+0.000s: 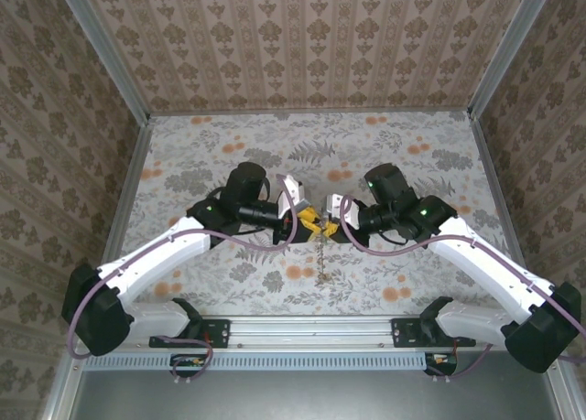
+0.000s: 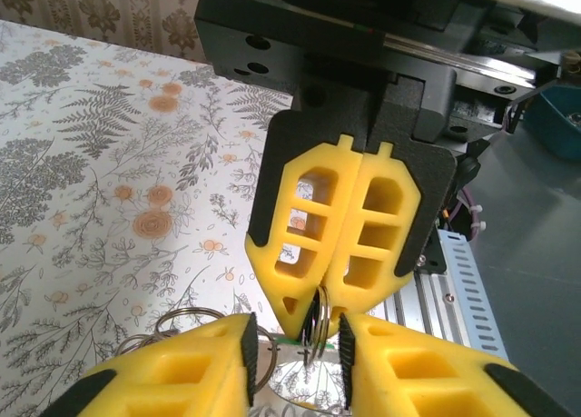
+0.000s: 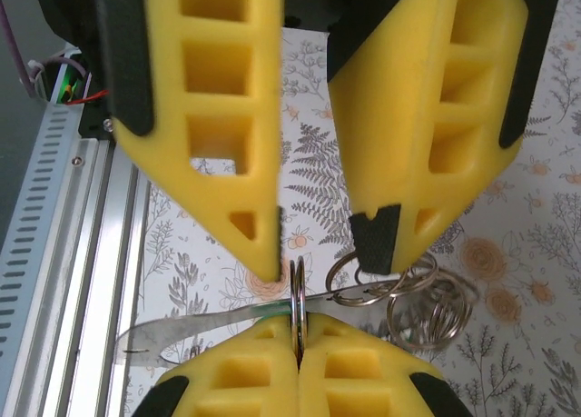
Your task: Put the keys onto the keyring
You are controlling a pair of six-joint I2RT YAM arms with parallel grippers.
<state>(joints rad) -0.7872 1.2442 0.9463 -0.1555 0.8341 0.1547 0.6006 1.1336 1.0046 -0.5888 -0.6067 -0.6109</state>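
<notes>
Nearest the right wrist camera, the right gripper (image 3: 298, 337) pinches one keyring (image 3: 298, 290), seen edge-on. One silver key (image 3: 195, 326) reaches it from the left, and several smaller rings (image 3: 418, 303) hang just beside. Beyond, the left gripper (image 3: 320, 253) stands spread, straddling the keyring.

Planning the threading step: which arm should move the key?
Left. The left gripper is open beside the key, free to act; the right gripper is shut on the keyring, steadying it.
</notes>
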